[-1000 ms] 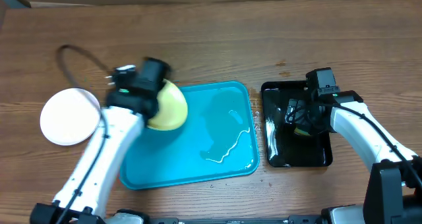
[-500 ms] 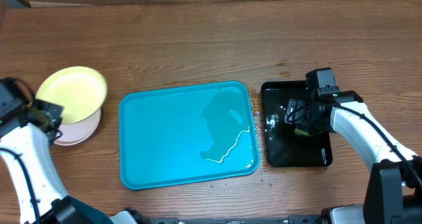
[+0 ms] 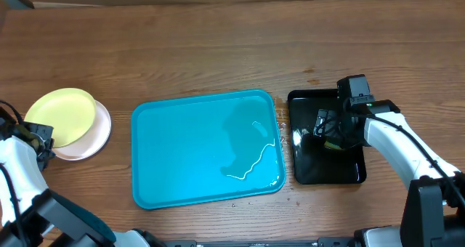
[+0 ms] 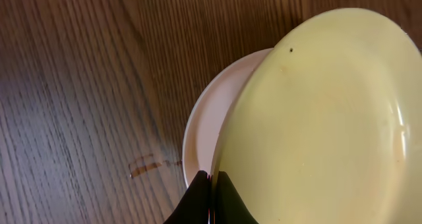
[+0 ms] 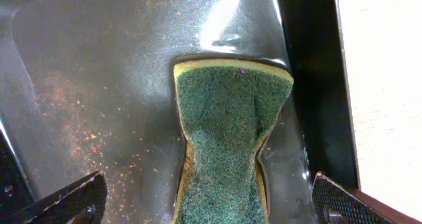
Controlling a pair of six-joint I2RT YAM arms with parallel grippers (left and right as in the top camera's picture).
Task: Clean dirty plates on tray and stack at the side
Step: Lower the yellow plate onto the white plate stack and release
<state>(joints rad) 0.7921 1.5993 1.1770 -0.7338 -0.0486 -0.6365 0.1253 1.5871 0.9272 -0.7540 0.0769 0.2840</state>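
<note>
Left hand pinching yellow-green plate | right hand open above sponge | turquoise tray wet | wooden table

The yellow plate hides most of the white plate

The table is of brown wood with a clear grain. In the middle of it lies a big blue tray, flat and a little turned. Just beside it, on the right, lies a smaller black tray; the two are near but apart. At the far left a white plate lies on the wood, and a yellow plate covers most of it. A few small dark spots mark the wood above the black tray.
</note>
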